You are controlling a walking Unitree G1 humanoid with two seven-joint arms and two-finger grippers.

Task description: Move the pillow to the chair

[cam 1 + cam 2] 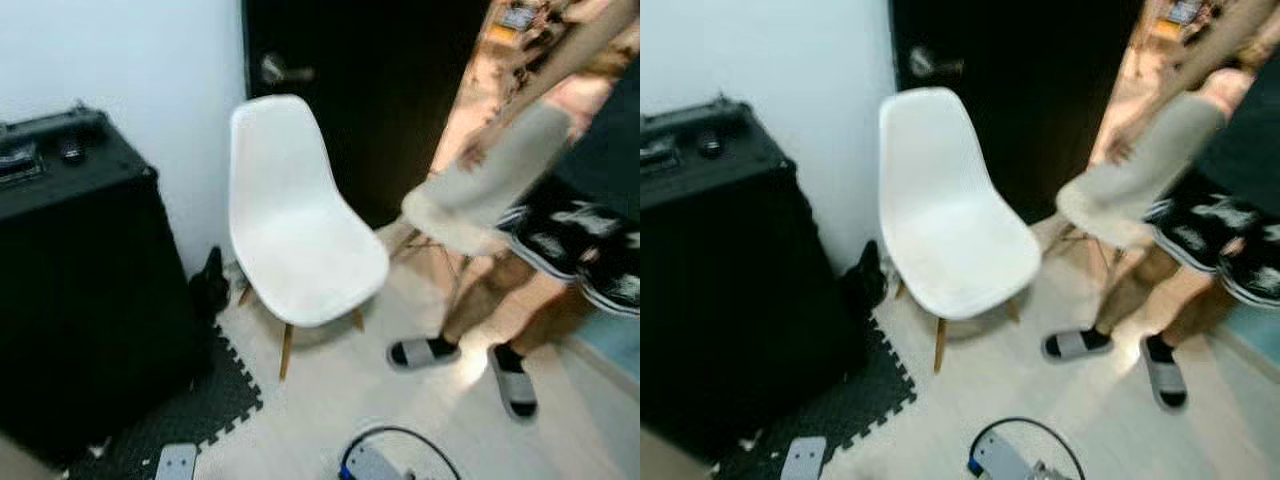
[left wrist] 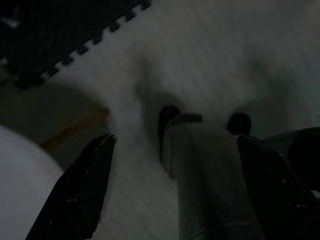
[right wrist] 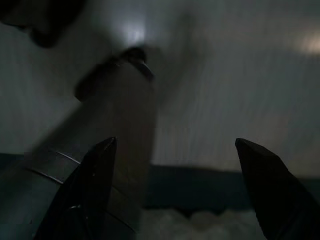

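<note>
One white chair [image 1: 300, 225] empty; person [image 1: 560, 210] holds second chair beside it.

No text, label, brand, number or sign can be read anywhere. The head views are blurred, and both wrist views are too dark. The person's black shorts [image 1: 585, 245] carry a white pattern, but it forms no legible letters. Small items atop the black cabinet [image 1: 70, 290] and the object in the doorway are too smeared to read.
</note>
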